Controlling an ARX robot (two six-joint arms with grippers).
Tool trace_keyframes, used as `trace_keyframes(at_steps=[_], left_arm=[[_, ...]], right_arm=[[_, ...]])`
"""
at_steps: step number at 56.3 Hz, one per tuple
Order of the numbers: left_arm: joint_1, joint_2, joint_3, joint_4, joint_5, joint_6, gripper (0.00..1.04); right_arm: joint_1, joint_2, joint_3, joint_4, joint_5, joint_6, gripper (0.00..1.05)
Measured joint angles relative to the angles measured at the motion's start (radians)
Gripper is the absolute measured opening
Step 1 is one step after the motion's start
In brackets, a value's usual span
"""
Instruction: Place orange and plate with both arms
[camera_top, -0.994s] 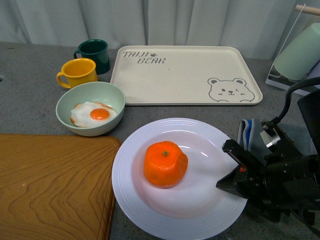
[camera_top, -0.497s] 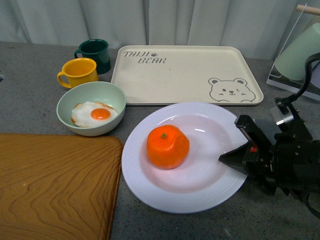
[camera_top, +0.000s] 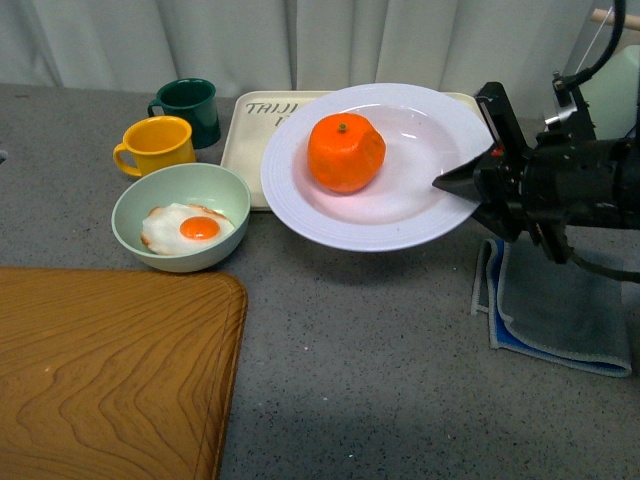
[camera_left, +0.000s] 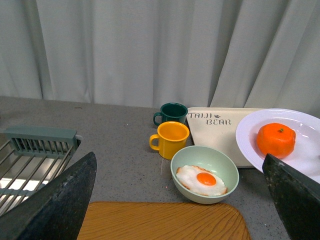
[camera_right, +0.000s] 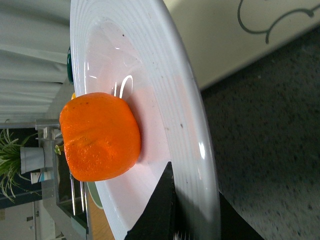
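Observation:
The white ridged plate (camera_top: 420, 195) hangs in the air, tilted a little, above the front edge of the cream bear tray (camera_top: 250, 150). The orange (camera_top: 346, 152) rests in the plate's hollow, stem dot up. My right gripper (camera_top: 468, 168) is shut on the plate's right rim, one finger above and one below. The right wrist view shows the plate (camera_right: 165, 100) edge-on, the orange (camera_right: 100, 136) against it, and the right gripper (camera_right: 192, 210) pinching the rim. My left gripper (camera_left: 179, 165) is open, holds nothing, and looks at the plate (camera_left: 250, 135) and orange (camera_left: 276, 140) from far off.
A pale green bowl (camera_top: 190, 262) with a fried egg sits left of the plate, with a yellow mug (camera_top: 158, 145) and a dark green mug (camera_top: 190, 108) behind it. A wooden board (camera_top: 110, 370) fills the front left. A grey-blue cloth (camera_top: 560, 310) lies under the right arm. A dish rack (camera_left: 35, 155) is far left.
The right gripper has lifted the plate with the orange off the table and carried it back and up, over the tray's front edge. The cloth is now uncovered.

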Motion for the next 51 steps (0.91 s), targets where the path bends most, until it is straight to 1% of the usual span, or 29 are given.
trace_keyframes(at_steps=[19, 30, 39, 41, 43, 46, 48, 49, 50, 51], left_arm=[[0.000, 0.000, 0.000, 0.000, 0.000, 0.000, 0.98], [0.000, 0.000, 0.000, 0.000, 0.000, 0.000, 0.98], [0.000, 0.000, 0.000, 0.000, 0.000, 0.000, 0.98], [0.000, 0.000, 0.000, 0.000, 0.000, 0.000, 0.98], [0.000, 0.000, 0.000, 0.000, 0.000, 0.000, 0.98], [0.000, 0.000, 0.000, 0.000, 0.000, 0.000, 0.98], [0.000, 0.000, 0.000, 0.000, 0.000, 0.000, 0.98], [0.000, 0.000, 0.000, 0.000, 0.000, 0.000, 0.98], [0.000, 0.000, 0.000, 0.000, 0.000, 0.000, 0.98], [0.000, 0.000, 0.000, 0.000, 0.000, 0.000, 0.98]], right_arm=[[0.002, 0.222, 0.369, -0.185, -0.013, 0.060, 0.04], [0.005, 0.294, 0.509, -0.303, 0.003, 0.064, 0.05], [0.006, 0.302, 0.542, -0.348, 0.019, 0.041, 0.28], [0.006, 0.302, 0.544, -0.349, 0.021, 0.035, 0.35], [0.005, 0.301, 0.544, -0.359, 0.029, 0.023, 0.44], [0.004, 0.299, 0.537, -0.364, 0.043, 0.006, 0.55], [0.003, 0.293, 0.528, -0.365, 0.049, -0.005, 0.60], [0.002, 0.291, 0.524, -0.365, 0.049, -0.005, 0.61], [0.001, 0.285, 0.516, -0.368, 0.057, -0.019, 0.65], [0.000, 0.280, 0.512, -0.370, 0.061, -0.024, 0.67]])
